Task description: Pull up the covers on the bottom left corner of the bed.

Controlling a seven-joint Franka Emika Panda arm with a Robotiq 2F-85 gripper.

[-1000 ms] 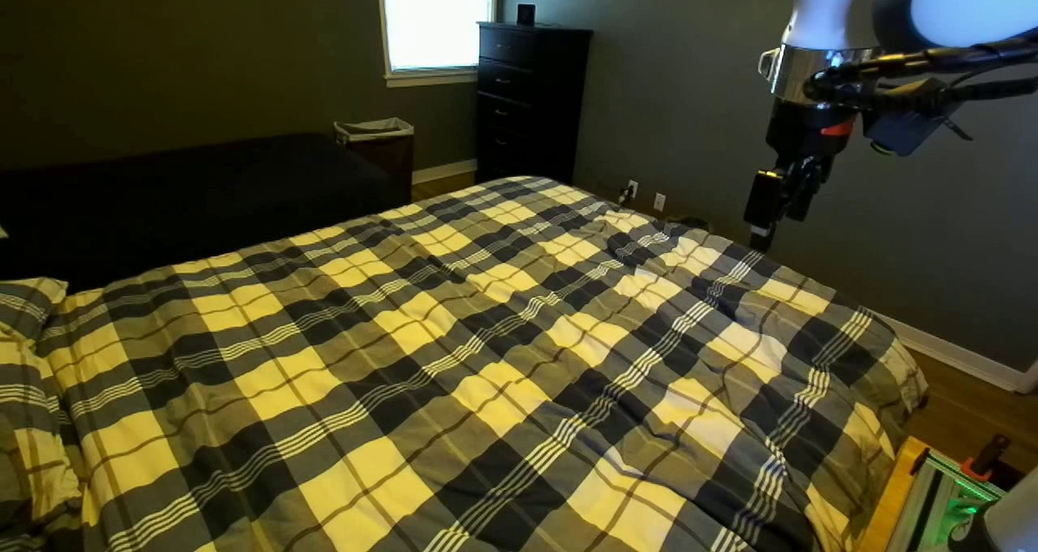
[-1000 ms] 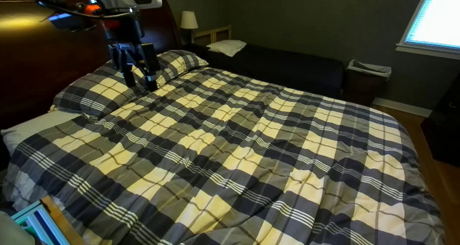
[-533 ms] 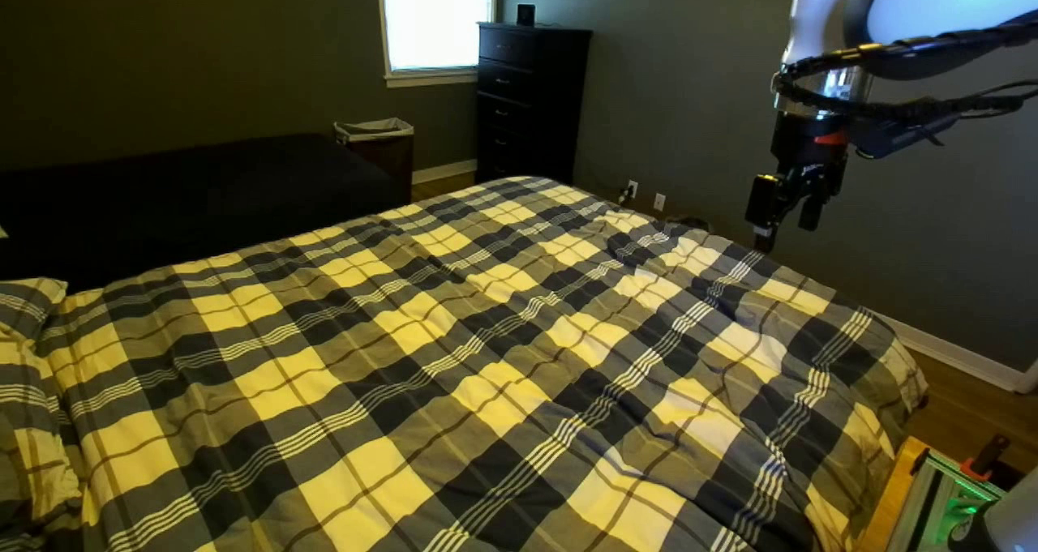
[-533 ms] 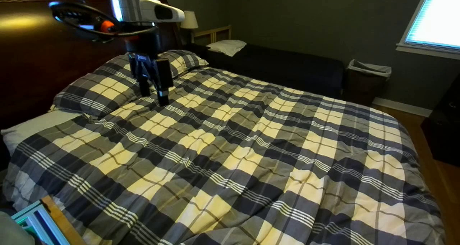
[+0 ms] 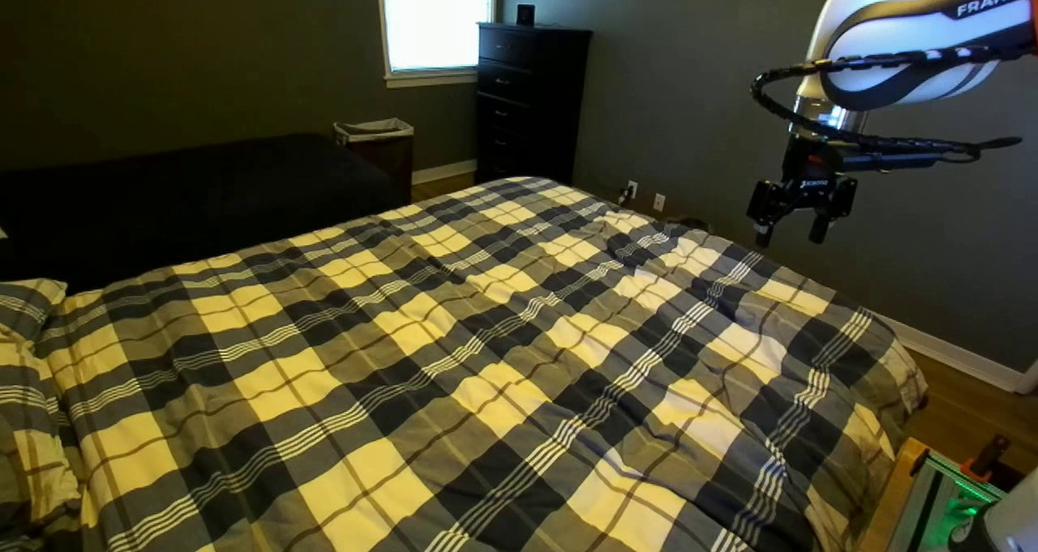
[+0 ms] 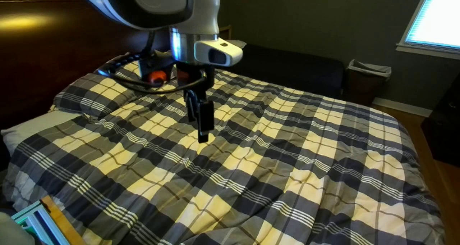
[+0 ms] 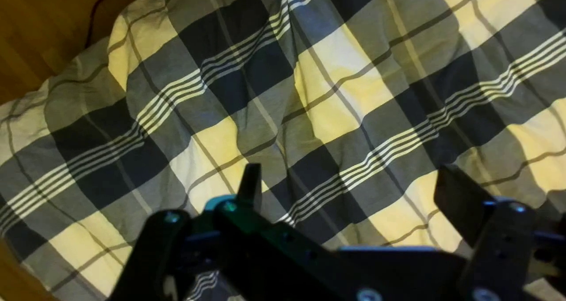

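The covers (image 5: 503,390), a black, grey and cream plaid comforter, lie spread over the bed in both exterior views. They show with folds and ripples in an exterior view (image 6: 248,158). A pale strip of the bed (image 6: 39,128) shows uncovered beside the pillows. My gripper (image 5: 791,234) hangs pointing down above the covers; it also shows in an exterior view (image 6: 197,130). In the wrist view, my gripper (image 7: 349,175) is open, its fingers wide apart with nothing between them. The covers (image 7: 247,124) fill most of that view, apart from the fingertips.
Plaid pillows (image 6: 104,90) lie by the dark headboard (image 6: 21,58). My wood-edged base mount (image 6: 57,219) stands against the bed's near side. A dark second bed (image 5: 186,203), a hamper (image 5: 377,143) and a dark dresser (image 5: 531,102) stand beyond. Wooden floor (image 7: 35,40) shows past the covers' edge.
My gripper has moved away from the headboard, toward the right and lower in an exterior view. The wrist has turned, so both fingers now show side by side. The covers have not moved.
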